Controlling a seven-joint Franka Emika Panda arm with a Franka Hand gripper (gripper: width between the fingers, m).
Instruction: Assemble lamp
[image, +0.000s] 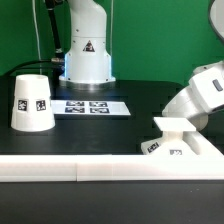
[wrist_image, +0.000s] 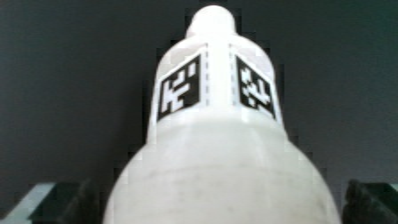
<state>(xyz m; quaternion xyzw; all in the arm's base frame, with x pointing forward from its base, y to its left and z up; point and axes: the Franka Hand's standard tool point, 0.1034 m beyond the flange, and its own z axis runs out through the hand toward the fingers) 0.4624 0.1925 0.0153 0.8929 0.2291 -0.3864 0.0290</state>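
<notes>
In the wrist view the white rounded bulb (wrist_image: 214, 110) fills the picture, with two square black-and-white markers on its side. My gripper (wrist_image: 210, 205) is open at its wide end, and a dark finger (wrist_image: 50, 203) shows on each side. In the exterior view my gripper (image: 180, 118) hangs low at the right, just behind the flat stepped base (image: 172, 148). A white piece under the hand (image: 168, 126) is a flat plate, and I cannot tell whether it touches the base. The tapered shade (image: 31, 101) stands mouth down at the exterior view's left.
The marker board (image: 91, 106) lies flat at the middle back, in front of the arm's white pedestal (image: 86, 55). A white rail (image: 90, 169) runs along the table's front edge. A green wall stands behind.
</notes>
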